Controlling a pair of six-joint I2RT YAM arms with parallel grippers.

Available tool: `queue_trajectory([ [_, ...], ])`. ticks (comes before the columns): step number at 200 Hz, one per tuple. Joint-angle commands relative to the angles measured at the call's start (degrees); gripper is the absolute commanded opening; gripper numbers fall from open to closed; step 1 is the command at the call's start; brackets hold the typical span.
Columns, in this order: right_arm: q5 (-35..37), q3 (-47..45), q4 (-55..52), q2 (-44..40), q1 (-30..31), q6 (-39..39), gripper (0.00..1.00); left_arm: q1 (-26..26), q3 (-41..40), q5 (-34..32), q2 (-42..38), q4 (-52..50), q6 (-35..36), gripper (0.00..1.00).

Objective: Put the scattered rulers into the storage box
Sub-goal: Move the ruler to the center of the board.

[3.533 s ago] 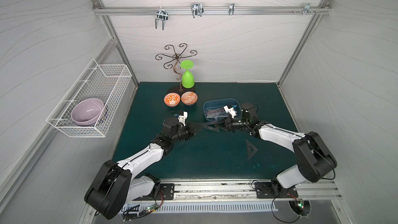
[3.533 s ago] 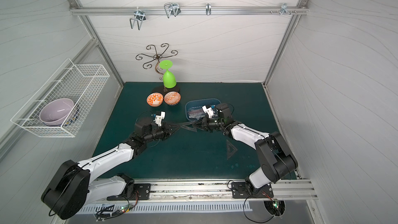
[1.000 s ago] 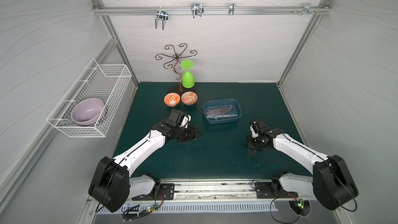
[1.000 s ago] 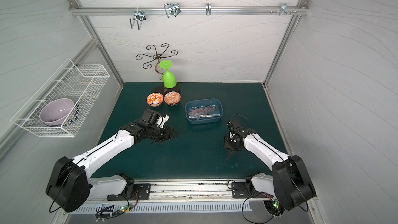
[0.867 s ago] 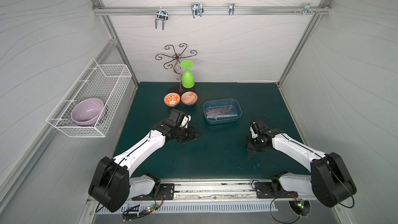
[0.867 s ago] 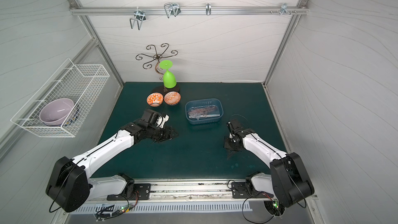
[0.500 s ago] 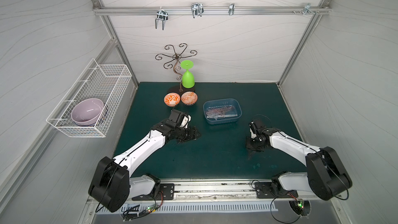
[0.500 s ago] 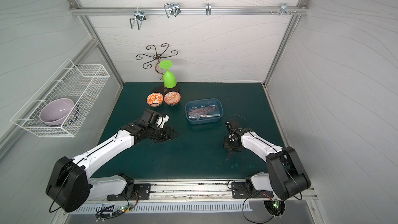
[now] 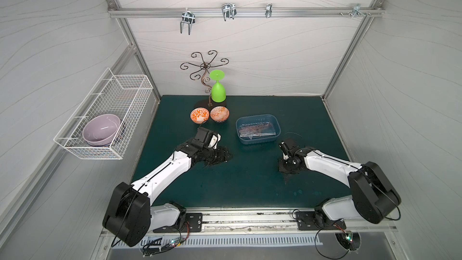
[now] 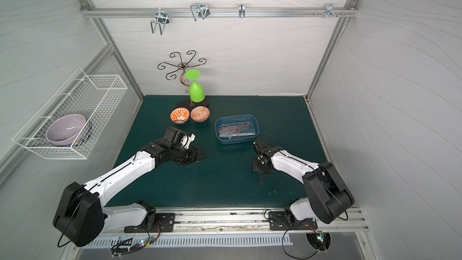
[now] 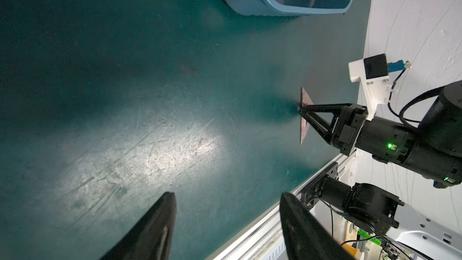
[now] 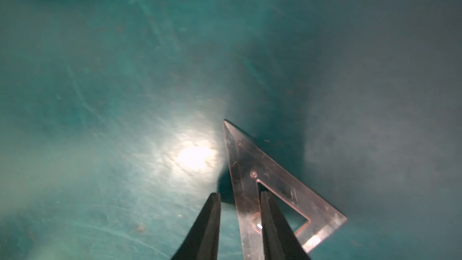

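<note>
- Scattered rulers (image 9: 255, 130): a bunch of them sat piled in the storage box (image 9: 260, 140), upper middle in both top views, just right of the two orange bowls (image 9: 200, 116)
- one clear triangle ruler (image 12: 250, 166) was out on the green mat (image 9: 250, 183), right of centre, below the box and apart from it
- right gripper (image 12: 240, 196) straddled one side of that triangle, one finger outside and one in the cut-out, jaws narrowly apart, not quite pinching
- left gripper (image 11: 227, 221) hung over the mat left of centre, jaws spread wide, holding nothing
</note>
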Motion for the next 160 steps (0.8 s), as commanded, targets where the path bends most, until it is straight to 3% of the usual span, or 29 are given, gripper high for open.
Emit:
queue_trajectory([
  [1, -3.84, -0.62, 3.31, 4.18, 3.99, 1.67, 0.31, 0.67, -0.45, 0.99, -0.90, 1.09, 0.54, 0.70],
  [87, -4.78, 10.87, 7.70, 16.57, 20.28, 1.43, 0.29, 1.66, -0.97, 0.88, -1.36, 1.54, 0.19, 0.70],
  [125, -5.69, 14.08, 8.52, 18.41, 23.06, 0.05, 0.29, 1.81, -1.25, 0.76, -1.65, 1.75, 0.01, 0.70],
  [160, -6.18, 13.93, 8.93, 14.75, 23.15, -1.26, 0.32, 1.75, -1.63, 0.76, -2.16, 1.79, 0.10, 0.70],
])
